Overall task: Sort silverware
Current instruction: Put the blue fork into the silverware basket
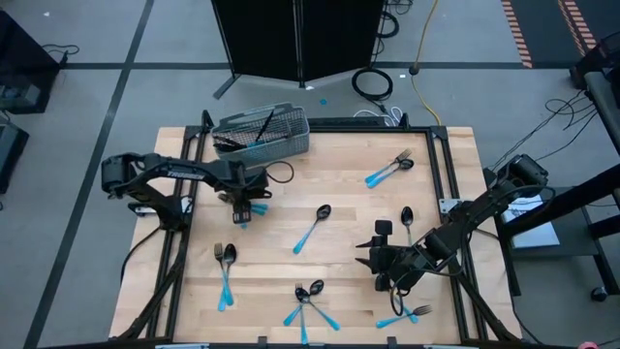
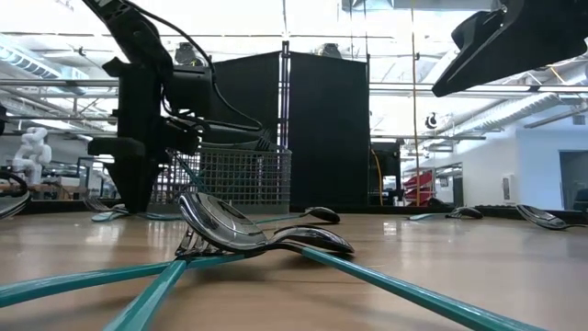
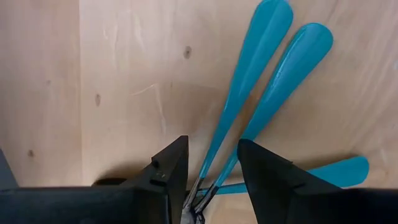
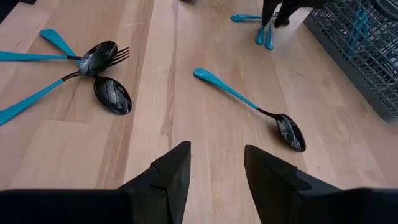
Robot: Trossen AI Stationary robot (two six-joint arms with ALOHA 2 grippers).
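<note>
At the near edge of the pale, grained wooden surface (image 1: 349,184) lies a fanned cluster of glossy dark-headed spoons and a fork with slim light-blue plastic handles (image 1: 308,302), the handles splaying toward the front. To its left a fork and spoon pair (image 1: 225,271) lies side by side; near the right front corner another crossed pair (image 1: 405,316) rests.

Just behind that pair, the right claw (image 1: 368,258) hangs above bare wood with its two blunt black fingers (image 4: 168,177) spread and nothing between them.

In the middle of the surface a single teardrop-bowled spoon (image 1: 312,228) lies diagonally, and a further spoon (image 1: 407,221) lies beside the right arm.

Farther back on the left, the left claw (image 1: 244,208) points down at a small bundle of smooth blue-handled pieces (image 3: 261,87). Its fingers (image 3: 171,168) straddle the thin dark necks of two of them, where the handles taper, but do not pinch them; a third handle lies crosswise just beside.

Toward the far right, two more utensils (image 1: 389,170) lie side by side. At the far edge stands a grey rectangular wire-mesh basket (image 1: 262,134), with dark utensil pieces lying inside.
</note>
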